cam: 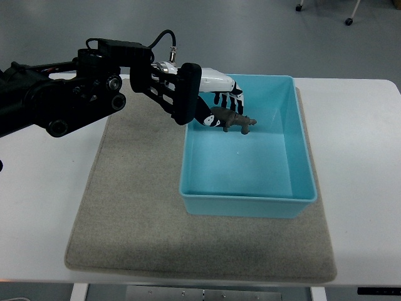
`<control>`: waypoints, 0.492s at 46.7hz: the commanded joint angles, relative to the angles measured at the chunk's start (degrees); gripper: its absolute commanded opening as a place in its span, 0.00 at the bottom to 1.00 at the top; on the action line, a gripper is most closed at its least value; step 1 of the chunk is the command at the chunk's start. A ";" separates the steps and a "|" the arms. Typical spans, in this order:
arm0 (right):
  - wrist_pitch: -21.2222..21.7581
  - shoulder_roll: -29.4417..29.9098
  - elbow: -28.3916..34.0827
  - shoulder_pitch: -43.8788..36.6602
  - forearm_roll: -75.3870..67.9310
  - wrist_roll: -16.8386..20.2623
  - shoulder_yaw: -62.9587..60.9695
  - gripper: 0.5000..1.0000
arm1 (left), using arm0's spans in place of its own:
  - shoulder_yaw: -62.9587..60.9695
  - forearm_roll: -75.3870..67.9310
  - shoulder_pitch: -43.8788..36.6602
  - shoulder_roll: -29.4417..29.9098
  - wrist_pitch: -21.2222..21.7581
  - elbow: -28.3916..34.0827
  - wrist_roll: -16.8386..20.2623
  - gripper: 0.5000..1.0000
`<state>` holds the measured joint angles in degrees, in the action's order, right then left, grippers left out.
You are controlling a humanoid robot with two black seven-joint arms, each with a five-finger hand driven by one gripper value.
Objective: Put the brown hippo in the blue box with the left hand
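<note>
Top view: left hand (216,103) pinches small brown hippo (233,120) over blue box (250,197).

A lab: white table (363,157), grey floor (250,31), caster wheels (348,21).

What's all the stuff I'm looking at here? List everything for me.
Hippo toy: one, brown, held over the far left part of the box.
Box: one, light blue, nothing lying in it, on the mat's right half.
Mat: one, grey-beige, spread over the table.
Table: one, white.
Floor: grey, beyond the table, with chair castors at top right.
Left hand: one, black and white, reaching in from the left, fingers closed on the hippo.
</note>
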<state>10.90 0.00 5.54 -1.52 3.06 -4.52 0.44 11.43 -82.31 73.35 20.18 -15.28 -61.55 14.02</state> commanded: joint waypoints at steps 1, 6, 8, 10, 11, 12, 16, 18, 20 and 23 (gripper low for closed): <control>0.00 0.00 0.00 0.02 0.02 -0.04 0.00 0.87 | 0.08 1.27 -0.40 -0.14 1.66 -0.06 0.04 0.98; 0.00 0.00 0.00 -0.06 0.01 -0.05 0.00 0.87 | 0.08 6.62 -0.14 -0.14 1.84 0.03 0.04 0.99; 0.00 0.00 0.00 0.02 0.01 0.04 0.00 0.87 | 0.26 9.52 -0.05 -0.05 1.84 0.03 0.04 1.00; 0.00 0.00 0.00 0.02 0.02 0.04 0.00 0.87 | 0.35 13.29 -0.05 0.21 1.84 0.03 0.04 1.00; 0.00 0.00 0.00 -0.06 0.02 0.04 0.00 0.87 | 0.35 15.49 -0.05 0.39 1.84 0.11 0.04 0.99; 0.00 0.00 0.00 0.02 0.02 -0.04 0.00 0.87 | 0.52 17.69 -0.05 0.56 1.84 0.11 0.04 0.99; 0.00 0.00 0.00 0.02 0.02 -0.04 0.00 0.88 | 0.70 26.21 -0.05 1.44 1.84 0.20 0.04 0.99; 0.00 0.00 0.00 -0.06 0.02 0.04 0.00 0.87 | 0.87 29.82 -0.05 2.67 1.84 0.20 0.04 0.99; 0.00 0.00 0.00 0.02 0.02 0.04 0.00 0.87 | 1.14 32.72 -0.32 4.25 1.84 0.29 0.04 0.99; 0.00 0.00 0.00 0.02 0.02 -0.05 0.00 0.87 | 1.66 36.86 -0.32 5.48 1.58 0.73 -0.05 0.99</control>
<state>10.90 0.00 5.54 -1.53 3.06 -4.51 0.44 12.56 -49.69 73.20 24.38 -13.41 -61.22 14.05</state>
